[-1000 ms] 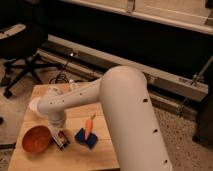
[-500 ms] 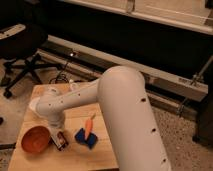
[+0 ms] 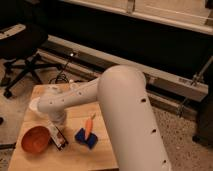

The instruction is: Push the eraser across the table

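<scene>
From my feed the arm fills a good part of the view, a big white curved link reaching from lower right across to the left side of the table. Its wrist bends down over the left-middle of the tabletop, and the gripper sits just below that bend, right above the far end of the eraser; the wrist hides its tip, so I cannot tell how it is set. The eraser lies flat on the wood, angled, with its white face up and dark edges showing, just right of the orange bowl and so close to it that I cannot say whether they touch. To the right of the eraser, apart from it, sits the blue block, with the carrot resting across its top and pointing away toward the back of the table. Compared with half a second ago, I see almost no change: the eraser, bowl, block and carrot lie in the same places, and the arm holds the same bent pose over the eraser, with at most a slight shift of the wrist that I cannot pin down. Behind the table, a black office chair stands on the floor at upper left.
</scene>
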Controlling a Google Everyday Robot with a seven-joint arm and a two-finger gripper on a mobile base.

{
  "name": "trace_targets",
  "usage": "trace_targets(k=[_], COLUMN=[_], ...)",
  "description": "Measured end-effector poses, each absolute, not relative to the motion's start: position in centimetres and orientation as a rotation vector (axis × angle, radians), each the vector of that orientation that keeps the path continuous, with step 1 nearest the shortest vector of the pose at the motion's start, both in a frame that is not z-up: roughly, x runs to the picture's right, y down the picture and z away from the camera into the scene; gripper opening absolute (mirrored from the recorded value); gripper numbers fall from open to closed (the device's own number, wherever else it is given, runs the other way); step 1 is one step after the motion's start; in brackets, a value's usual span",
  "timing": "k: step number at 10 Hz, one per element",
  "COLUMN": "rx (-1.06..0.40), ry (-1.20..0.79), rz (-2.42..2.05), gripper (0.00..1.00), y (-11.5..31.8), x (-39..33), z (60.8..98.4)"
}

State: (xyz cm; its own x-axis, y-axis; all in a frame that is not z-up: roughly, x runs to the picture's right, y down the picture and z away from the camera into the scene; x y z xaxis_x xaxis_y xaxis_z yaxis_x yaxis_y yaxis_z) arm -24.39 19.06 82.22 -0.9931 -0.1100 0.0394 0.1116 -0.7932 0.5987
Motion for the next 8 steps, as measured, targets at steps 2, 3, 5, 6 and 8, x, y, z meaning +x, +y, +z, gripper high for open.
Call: trace_targets(k=[2, 3, 5, 6, 8], rx=[-0.032, -0.044, -0.042, -0.035, -0.01], ry=[-0.921, -0.915, -0.934, -0.953, -0.992], rz=[-2.863, -2.865, -2.887, -2.902, -2.931], gripper=[0.0, 0.0, 0.0, 0.0, 0.0], y=[18.2, 18.2, 19.4, 20.2, 21.6], x=[-23.4, -23.1, -23.6, -24.1, -25.1], z=[82.8, 83.0, 82.8, 82.5, 81.9])
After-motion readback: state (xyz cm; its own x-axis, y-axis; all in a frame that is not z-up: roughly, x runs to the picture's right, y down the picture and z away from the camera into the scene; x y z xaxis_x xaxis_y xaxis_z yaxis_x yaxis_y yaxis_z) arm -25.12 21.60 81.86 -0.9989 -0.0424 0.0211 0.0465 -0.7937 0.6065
